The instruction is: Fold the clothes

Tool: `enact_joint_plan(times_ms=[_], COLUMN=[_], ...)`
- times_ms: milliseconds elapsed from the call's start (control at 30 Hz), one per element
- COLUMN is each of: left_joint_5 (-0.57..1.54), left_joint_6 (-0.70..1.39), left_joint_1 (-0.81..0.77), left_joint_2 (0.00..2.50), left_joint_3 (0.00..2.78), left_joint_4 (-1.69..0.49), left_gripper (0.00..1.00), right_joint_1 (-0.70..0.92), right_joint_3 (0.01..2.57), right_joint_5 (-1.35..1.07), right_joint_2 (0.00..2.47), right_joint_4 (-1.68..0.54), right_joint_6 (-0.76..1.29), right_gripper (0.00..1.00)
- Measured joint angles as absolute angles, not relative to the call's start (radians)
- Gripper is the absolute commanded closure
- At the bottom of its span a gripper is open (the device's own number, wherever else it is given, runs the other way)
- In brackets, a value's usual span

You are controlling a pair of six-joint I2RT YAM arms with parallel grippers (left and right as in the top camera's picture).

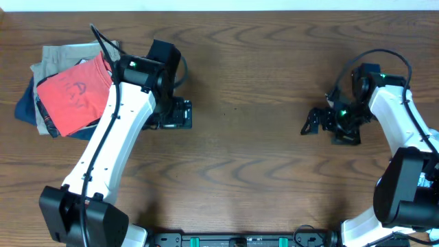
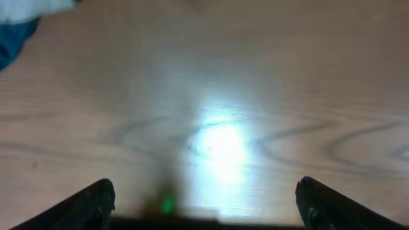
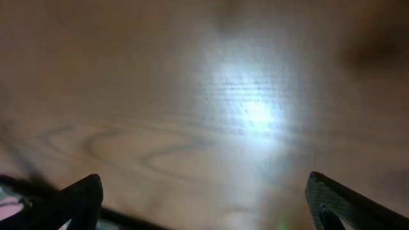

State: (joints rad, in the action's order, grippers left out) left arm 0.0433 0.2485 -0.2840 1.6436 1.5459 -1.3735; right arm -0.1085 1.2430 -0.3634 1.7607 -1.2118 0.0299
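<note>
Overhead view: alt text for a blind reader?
A red T-shirt tops a pile of clothes at the far left of the wooden table. The left end effector hangs beside the pile, the right end effector over bare wood; both empty.

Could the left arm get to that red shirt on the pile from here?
Probably yes: the red shirt lies uncovered on top of the pile, close beside the left gripper, which is open.
</note>
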Motion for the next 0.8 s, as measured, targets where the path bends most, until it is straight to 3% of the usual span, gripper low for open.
enact_joint_plan(times_ms=[233,400,500,567,800], left_joint_5=[0.025,0.022,0.019,0.019,0.018], left_joint_6=[0.294,0.296,0.296,0.295,0.303], left_joint_1=[-0.284,-0.284,-0.286,-0.289,-0.29], left_joint_2=[1.56,1.299,1.058,0.926,0.509], left_joint_3=[1.456,1.288,1.161,1.093,0.926], left_joint_4=[-1.331,-1.185,-1.091,-1.045,-0.908], left_gripper=[0.09,0.09,0.09,0.02,0.02], right_joint_1=[-0.108,-0.109,-0.109,-0.109,-0.109], right_joint_3=[1.198,1.052,0.92,0.856,0.741], right_joint_5=[-0.344,-0.339,-0.331,-0.312,-0.168], right_joint_2=[1.724,1.549,1.345,1.203,0.68], right_joint_4=[-1.204,-1.051,-0.917,-0.873,-0.762], right_joint_6=[0.018,0.034,0.049,0.075,0.173], right_gripper=[0.03,0.01,0.01,0.01,0.01])
